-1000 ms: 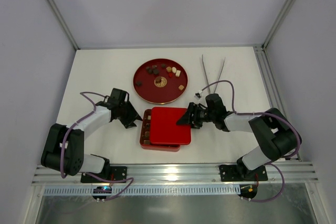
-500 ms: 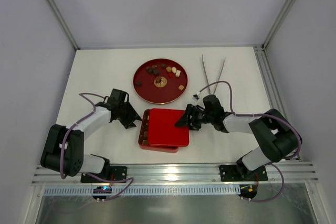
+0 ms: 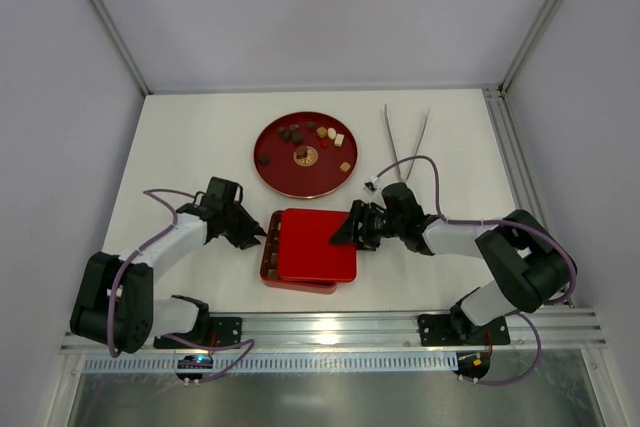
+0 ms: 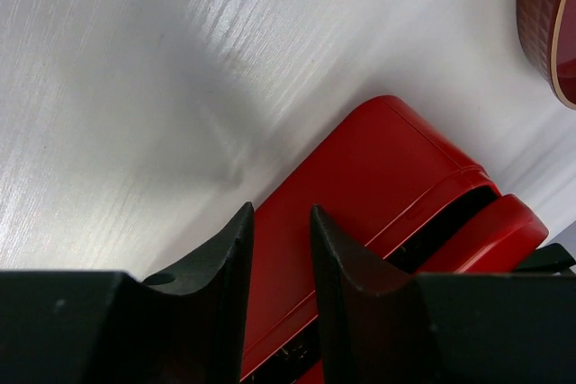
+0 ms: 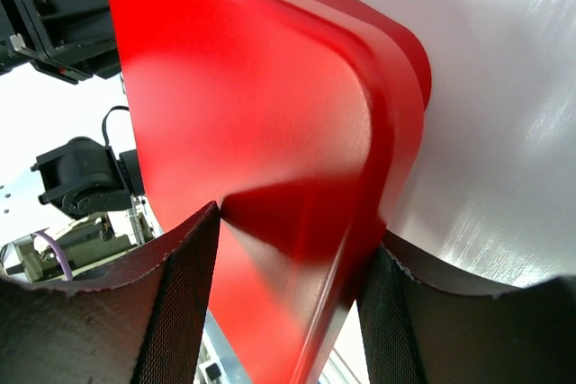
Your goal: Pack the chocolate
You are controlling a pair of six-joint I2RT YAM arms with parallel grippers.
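Shifted toward 9 o'clock over the last second, the red lid [image 3: 317,244] now covers more of the red box [image 3: 266,265], and the box itself has crept the same way. The right gripper [image 3: 358,227] is part open at the lid's 3 o'clock edge. The left gripper [image 3: 254,235] sits at the box's 9 o'clock wall, fingers narrowly apart; whether it pinches the rim I cannot tell. Some chocolate [image 3: 273,245] shows in the uncovered strip, which runs from 12 to 6 along the box's 9 o'clock side. More pieces lie on the round red plate [image 3: 285,179] at 12 o'clock of the box. Seating the lid likely means pushing it further toward 9 o'clock, away from the right gripper, with the left bracing.
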